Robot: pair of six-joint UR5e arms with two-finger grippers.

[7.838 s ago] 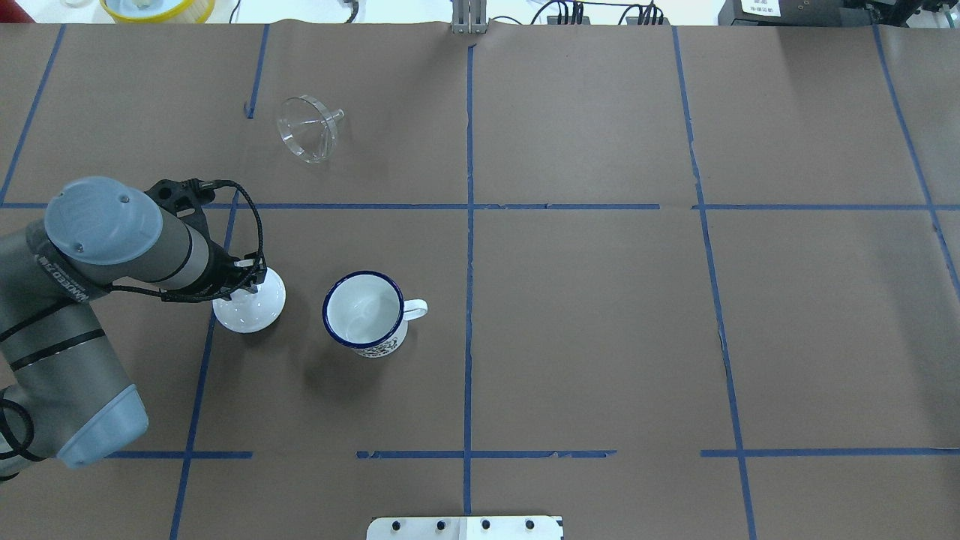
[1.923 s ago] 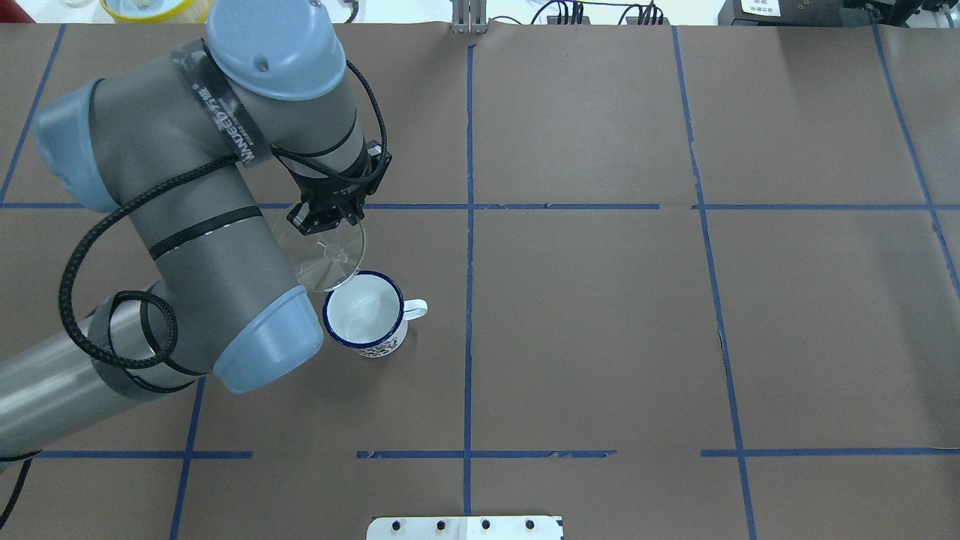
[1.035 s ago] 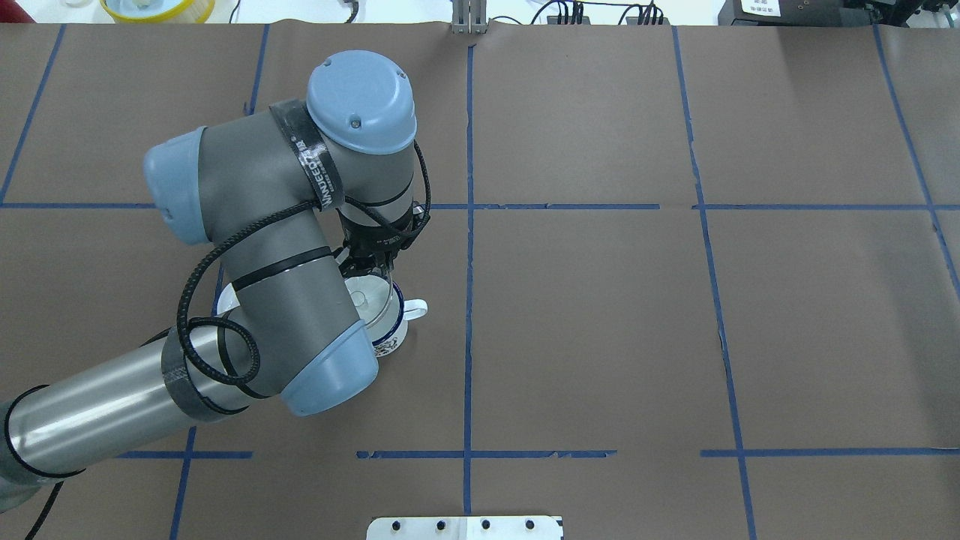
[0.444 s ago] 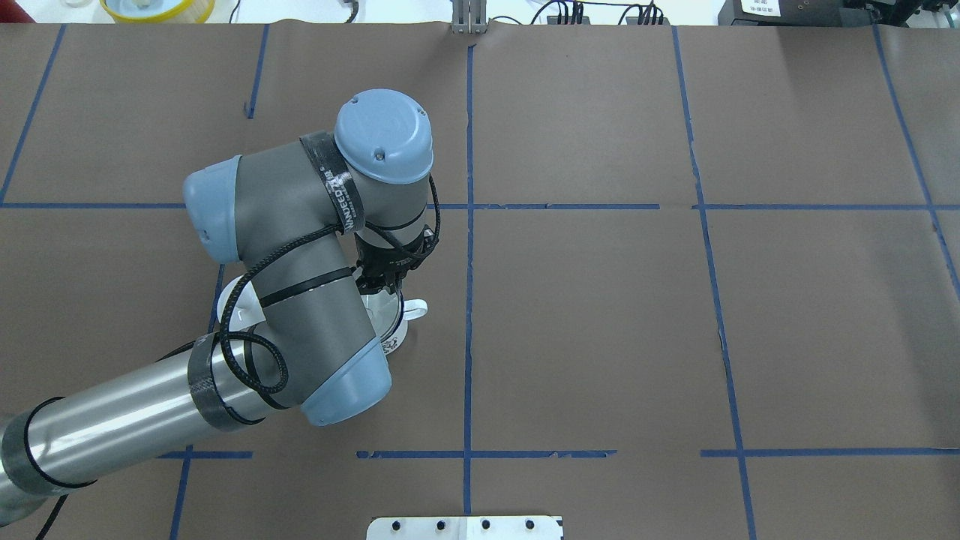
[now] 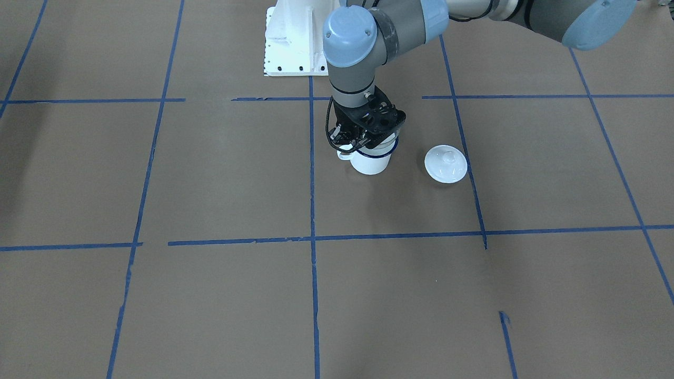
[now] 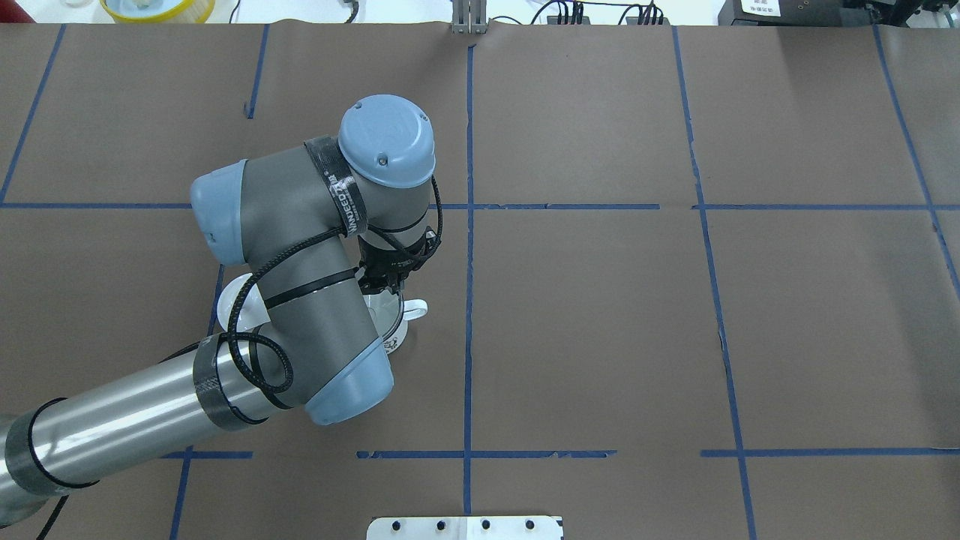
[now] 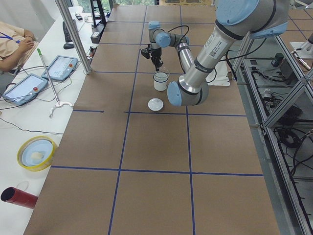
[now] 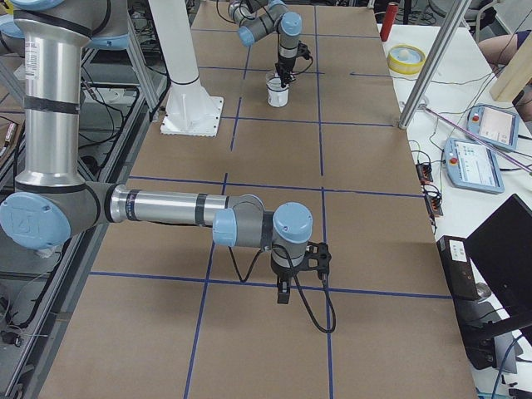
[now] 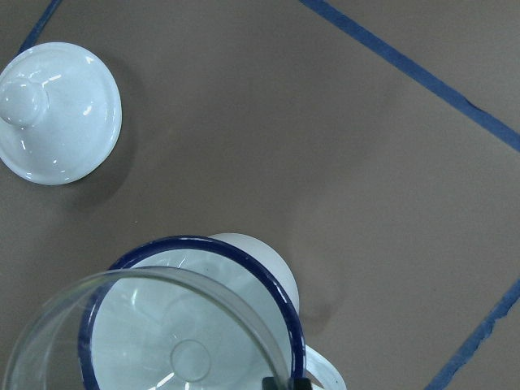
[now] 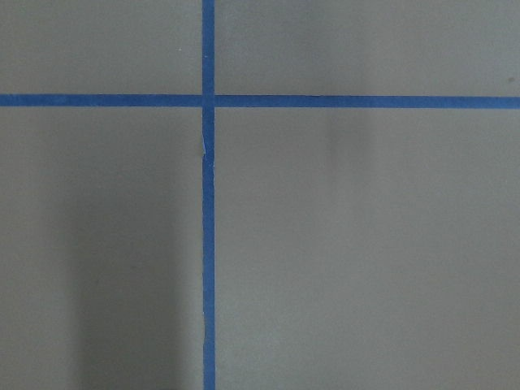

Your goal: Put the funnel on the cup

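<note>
Now | left end effector [image 5: 362,143] pinches funnel [image 9: 162,325] rim | just over cup [image 9: 272,268]

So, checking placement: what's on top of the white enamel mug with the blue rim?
A clear funnel, gripped at its rim by the left gripper, hangs over the mug. Whether it touches the mug's rim cannot be seen.

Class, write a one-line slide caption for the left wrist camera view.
Clear funnel over the blue-rimmed white cup; knobbed white lid lies apart on the taped brown table.
</note>
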